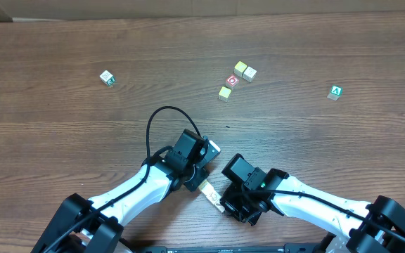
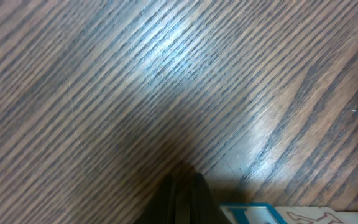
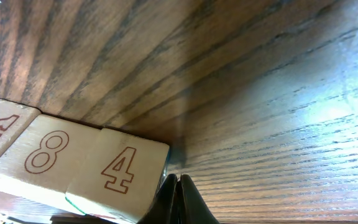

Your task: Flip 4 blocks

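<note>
Tabletop (image 1: 62, 42): dark wood grain is filling every view.
Left gripper (image 2: 181, 180): jaws are pressing fully together, gripping nothing, hanging over bare wood.
Right gripper (image 3: 178, 183): jaws are meeting too, empty, probably parking ahead of a reach.
Printed row (image 3: 79, 165): is lying just beside the right jaws, lower left, reading X, 8, 4.
Blocks (image 1: 245, 71): are sitting upper centre overhead, well apart from both arms, beside a red-ring cube (image 1: 232, 81).

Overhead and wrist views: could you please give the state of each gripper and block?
left gripper: shut, empty.
right gripper: shut, empty, beside the 4 block.
4 block: lying ungripped, numeral facing the wrist camera.
8 block: against the 4 block.
cream block pair: touching, at rest.
single cream block: at rest, apart.
red-ring block: ring face up.
green A block: A face up.
green-marked block: at rest, alone.
</note>
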{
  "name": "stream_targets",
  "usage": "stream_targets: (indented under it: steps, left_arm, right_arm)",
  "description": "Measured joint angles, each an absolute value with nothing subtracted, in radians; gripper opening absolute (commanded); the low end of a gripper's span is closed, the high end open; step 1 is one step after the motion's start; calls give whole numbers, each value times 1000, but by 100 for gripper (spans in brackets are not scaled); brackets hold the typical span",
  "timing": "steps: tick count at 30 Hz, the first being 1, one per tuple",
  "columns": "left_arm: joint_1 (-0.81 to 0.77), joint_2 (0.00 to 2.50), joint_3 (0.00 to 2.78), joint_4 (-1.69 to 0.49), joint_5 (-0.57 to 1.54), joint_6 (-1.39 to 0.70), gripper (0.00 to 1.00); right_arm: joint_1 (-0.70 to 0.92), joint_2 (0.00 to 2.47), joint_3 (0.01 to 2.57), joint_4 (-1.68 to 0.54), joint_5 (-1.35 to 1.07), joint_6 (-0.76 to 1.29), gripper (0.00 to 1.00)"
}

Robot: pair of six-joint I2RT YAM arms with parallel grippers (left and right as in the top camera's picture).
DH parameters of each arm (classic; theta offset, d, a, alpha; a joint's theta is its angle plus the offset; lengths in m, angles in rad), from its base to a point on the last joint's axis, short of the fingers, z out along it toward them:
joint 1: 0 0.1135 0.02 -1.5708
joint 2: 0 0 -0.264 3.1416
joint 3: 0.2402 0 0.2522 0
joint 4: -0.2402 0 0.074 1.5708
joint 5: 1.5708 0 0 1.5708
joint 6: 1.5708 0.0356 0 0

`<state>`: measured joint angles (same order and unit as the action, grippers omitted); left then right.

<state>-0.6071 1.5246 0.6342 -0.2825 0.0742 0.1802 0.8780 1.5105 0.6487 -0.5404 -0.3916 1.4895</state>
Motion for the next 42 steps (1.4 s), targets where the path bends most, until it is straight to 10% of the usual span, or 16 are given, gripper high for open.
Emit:
stream_targets:
  steps: [42]
  left_arm:
    - [-537, 1515, 647, -376, 25, 97, 4]
  right_arm:
    - [878, 1510, 649, -508, -386, 1492, 4]
